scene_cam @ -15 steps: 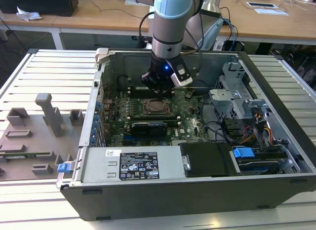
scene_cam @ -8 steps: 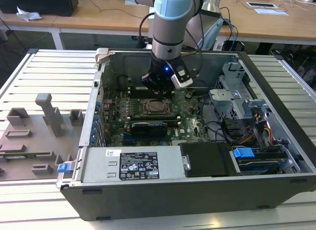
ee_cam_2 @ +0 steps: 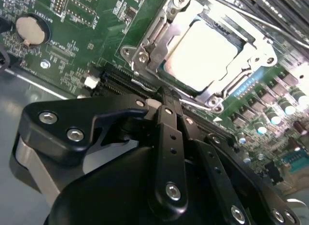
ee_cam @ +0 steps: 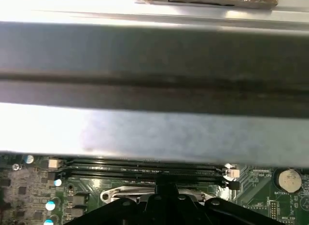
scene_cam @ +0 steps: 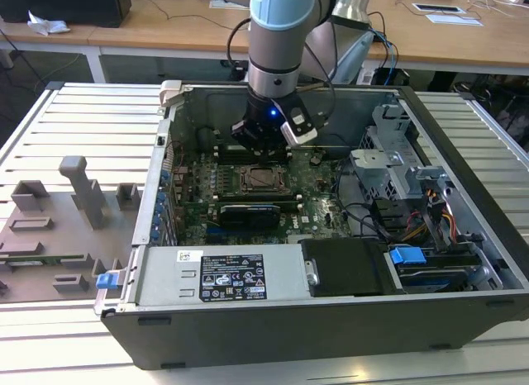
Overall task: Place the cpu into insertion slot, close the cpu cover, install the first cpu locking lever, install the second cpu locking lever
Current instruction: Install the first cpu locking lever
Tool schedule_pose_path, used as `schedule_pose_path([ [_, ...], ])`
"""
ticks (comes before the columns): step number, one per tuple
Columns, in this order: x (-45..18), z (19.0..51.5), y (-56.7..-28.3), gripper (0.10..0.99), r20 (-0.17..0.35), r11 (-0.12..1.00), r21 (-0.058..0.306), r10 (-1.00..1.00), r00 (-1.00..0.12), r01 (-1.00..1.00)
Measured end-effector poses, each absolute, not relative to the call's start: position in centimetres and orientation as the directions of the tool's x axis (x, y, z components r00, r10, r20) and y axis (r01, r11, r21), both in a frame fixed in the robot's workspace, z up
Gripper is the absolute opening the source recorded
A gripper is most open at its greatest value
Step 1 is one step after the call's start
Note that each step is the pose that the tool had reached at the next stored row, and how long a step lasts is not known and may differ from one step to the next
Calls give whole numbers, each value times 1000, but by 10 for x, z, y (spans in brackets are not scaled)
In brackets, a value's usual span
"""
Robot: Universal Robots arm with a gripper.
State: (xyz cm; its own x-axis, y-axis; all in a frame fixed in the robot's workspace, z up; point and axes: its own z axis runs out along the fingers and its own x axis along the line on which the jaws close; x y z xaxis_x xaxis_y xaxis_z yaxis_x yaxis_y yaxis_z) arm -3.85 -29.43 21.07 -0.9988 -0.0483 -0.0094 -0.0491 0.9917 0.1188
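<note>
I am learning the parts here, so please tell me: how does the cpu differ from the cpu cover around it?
In the second wrist view, the cpu is a solid, flat square with a pale top, while the cpu cover is a thin silvery frame with a large open window. The cpu sits inside that window; the cpu cover surrounds it and looks bigger. Both are square, metallic, and lie flat on the green motherboard.

My tabletop (scene_cam: 74, 112) is pale, slatted metal, its ribs running across under everything. The open computer case (scene_cam: 331, 319) sits directly on it, taking up the middle and the exterior view's right. Just beside the case, on the exterior view's left, lies a flat grey fixture plate (scene_cam: 50, 236) with upright blocks.
</note>
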Motion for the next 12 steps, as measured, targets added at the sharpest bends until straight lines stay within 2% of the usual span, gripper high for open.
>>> schedule_pose_path([
  [12,-41,212,-291,106,-14,991,123,-48,-999,-49],
])
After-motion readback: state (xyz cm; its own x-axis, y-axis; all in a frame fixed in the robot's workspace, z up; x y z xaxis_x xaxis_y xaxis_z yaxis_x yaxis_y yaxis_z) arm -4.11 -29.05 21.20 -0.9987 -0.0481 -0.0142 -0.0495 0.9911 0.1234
